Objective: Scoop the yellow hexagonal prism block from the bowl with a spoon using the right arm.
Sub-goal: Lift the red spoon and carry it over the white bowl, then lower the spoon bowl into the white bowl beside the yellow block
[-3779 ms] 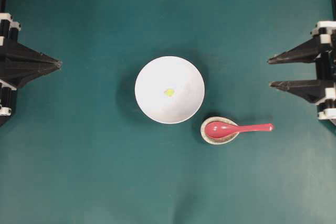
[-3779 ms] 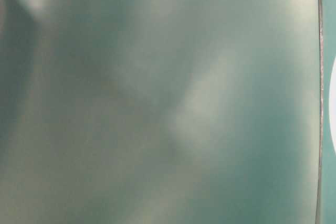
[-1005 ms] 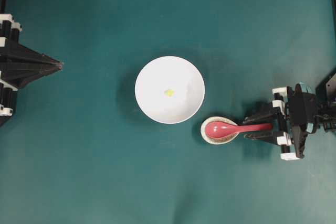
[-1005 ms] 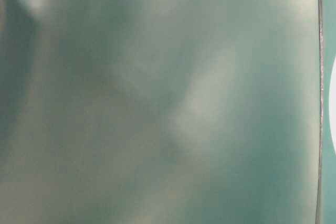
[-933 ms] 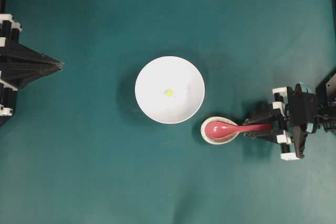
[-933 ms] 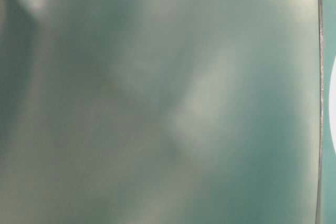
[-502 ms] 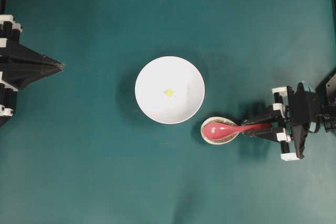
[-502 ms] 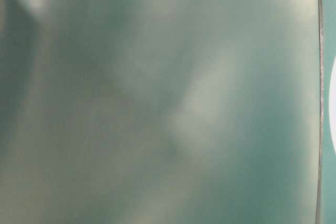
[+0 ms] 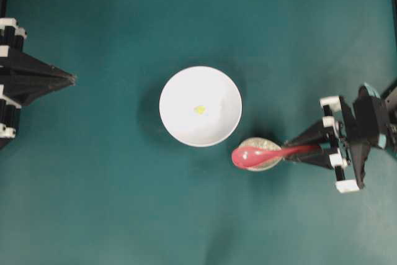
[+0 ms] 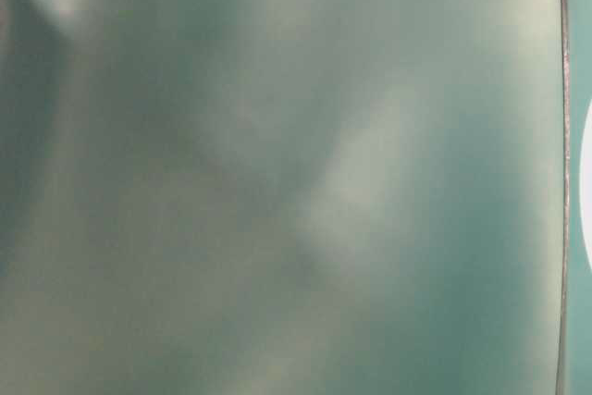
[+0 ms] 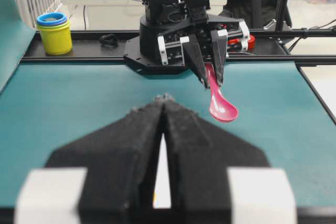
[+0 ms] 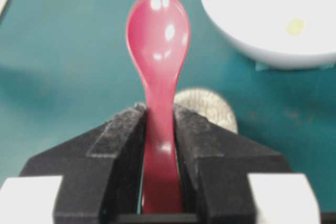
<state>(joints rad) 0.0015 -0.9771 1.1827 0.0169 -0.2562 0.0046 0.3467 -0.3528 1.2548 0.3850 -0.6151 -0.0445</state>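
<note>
Teal tabletop (image 9: 111, 203): the right arm's black two-fingered gripper (image 12: 159, 129), clamped on the glossy pinkish-red soup spoon (image 12: 158, 56), has just lifted it off the speckled beige dish (image 12: 210, 106); the pale-yellow hexagonal block (image 9: 199, 109) waits in the glossy white bowl (image 9: 180, 91). The left gripper (image 11: 163, 114) sits closed, idle.

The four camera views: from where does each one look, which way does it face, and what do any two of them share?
Overhead exterior: looks straight down on the table; both claws, left claw, right claw.
Table-level exterior: blurred teal; no robot part.
Left wrist: behind its shut claw, facing the right arm holding the spoon.
Right wrist: behind its claw, facing spoon and bowl.
Overhead and right wrist share the yellow hexagonal prism block.
</note>
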